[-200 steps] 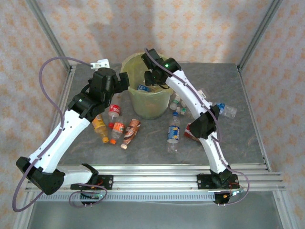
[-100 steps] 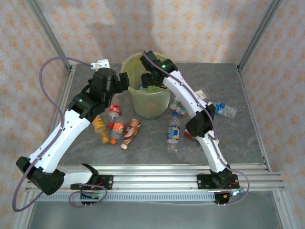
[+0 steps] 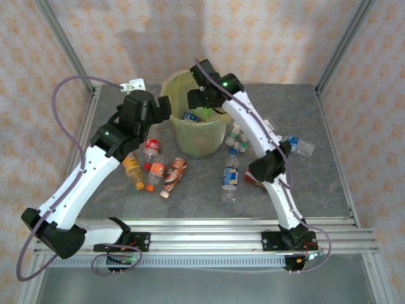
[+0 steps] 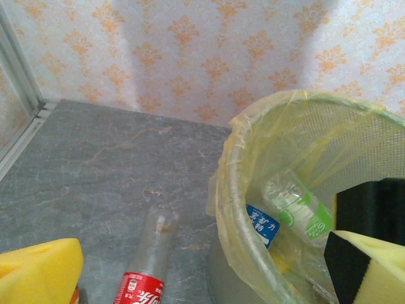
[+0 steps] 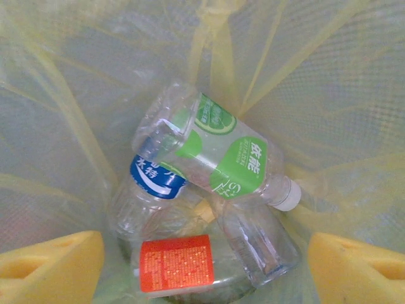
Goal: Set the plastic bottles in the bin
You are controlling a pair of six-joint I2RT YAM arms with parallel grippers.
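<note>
Right tool: the right gripper (image 3: 200, 102) hangs over the mouth of the bin. Its yellow foam pads (image 5: 54, 269) are spread wide with nothing between them.
Left tool: the left gripper (image 3: 162, 107) sits just beside the bin's left rim, pads (image 4: 38, 272) fully apart and empty.
Bin: a round pale-green plastic bucket (image 3: 204, 142), far wider than any bottle, lined with a thin, creased, translucent yellow bag (image 4: 253, 126) folded over its rim.
Inside it: a clear green-labelled bottle with a white cap (image 5: 218, 152) lies across a crumpled bottle with a blue label (image 5: 152, 177) and one with an orange-red label (image 5: 174, 263).
Left on the table: a cluster near the left arm, a clear bottle with a blue wrap (image 3: 230, 178) in the middle, and several more beside the right arm.
Key relation: the red-labelled clear bottle (image 3: 150, 147) lies on the grey marbled table (image 3: 316, 183) just on the near side of the left gripper. Its long axis runs near-to-far, crosswise to the line between the pads. The left arm is clearly the nearer one.
Handling: the thin glossy plastic probably dents and rolls easily, while the soft foam should grip it.
</note>
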